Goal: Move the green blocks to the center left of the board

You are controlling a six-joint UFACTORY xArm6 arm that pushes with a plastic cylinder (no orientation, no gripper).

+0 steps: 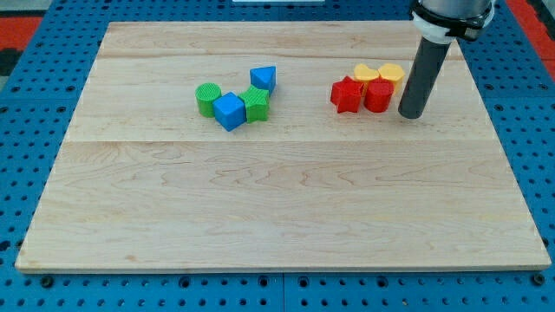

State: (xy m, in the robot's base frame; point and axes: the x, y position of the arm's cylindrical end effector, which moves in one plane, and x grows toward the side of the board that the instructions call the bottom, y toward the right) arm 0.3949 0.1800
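Observation:
A green cylinder [207, 99] and a green star-like block [257, 103] sit left of the board's middle, in its upper half. A blue cube [230, 111] lies between them, touching both. A blue block [264, 80] sits just above the green star-like block. My tip [411, 114] rests on the board at the view's right, far from the green blocks and just right of a red block [378, 96].
A red star-like block [346, 94] touches the red block's left side. Two yellow blocks [365, 72] [392, 73] sit just above the red ones. The wooden board [277, 199] lies on a blue pegboard [35, 121].

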